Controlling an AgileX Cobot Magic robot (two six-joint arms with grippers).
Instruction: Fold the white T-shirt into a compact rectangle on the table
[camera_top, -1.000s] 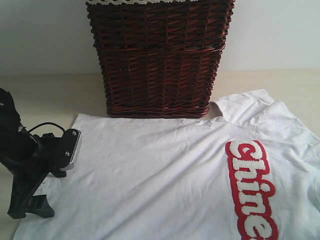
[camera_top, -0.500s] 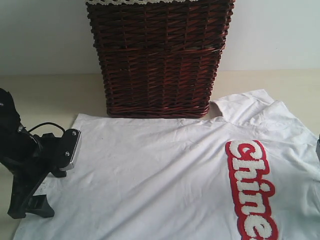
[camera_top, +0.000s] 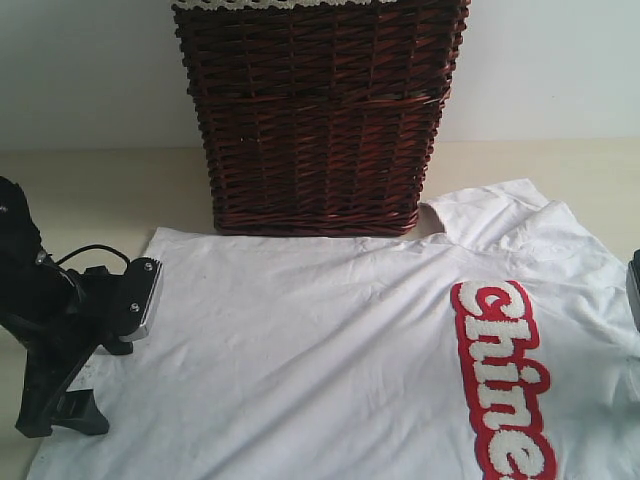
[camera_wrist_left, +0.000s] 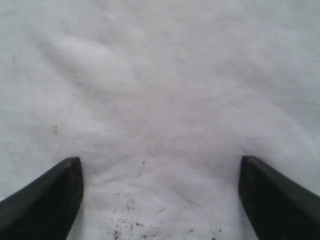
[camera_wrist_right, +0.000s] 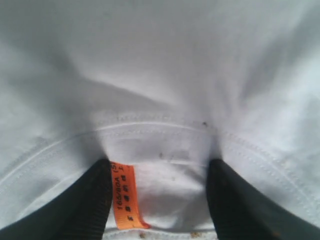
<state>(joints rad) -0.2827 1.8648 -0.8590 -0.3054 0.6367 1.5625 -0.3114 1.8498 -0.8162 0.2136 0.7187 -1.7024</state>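
The white T-shirt (camera_top: 300, 360) lies spread flat on the table (camera_top: 100, 190), its red lettered band (camera_top: 500, 375) toward the right. My left gripper (camera_top: 62, 412) stands over the shirt's left edge. In the left wrist view the left gripper (camera_wrist_left: 160, 162) is open, its dark fingers (camera_wrist_left: 55, 190) wide apart on speckled white cloth. My right gripper (camera_wrist_right: 159, 167) is partly closed and straddles the neck collar (camera_wrist_right: 160, 125). The orange tag (camera_wrist_right: 124, 195) lies against one finger, and the cloth puckers between the fingers. Only a dark sliver of the right gripper (camera_top: 635, 290) shows in the exterior view.
A tall dark wicker basket (camera_top: 318, 120) with lace trim stands behind the shirt, close to its far edge. One sleeve (camera_top: 490, 210) lies beside the basket's right corner. Bare table shows at the far left and far right.
A dark part of the right arm has come into the exterior view at the right edge, and the right jaws have narrowed. The left arm and shirt have not moved.
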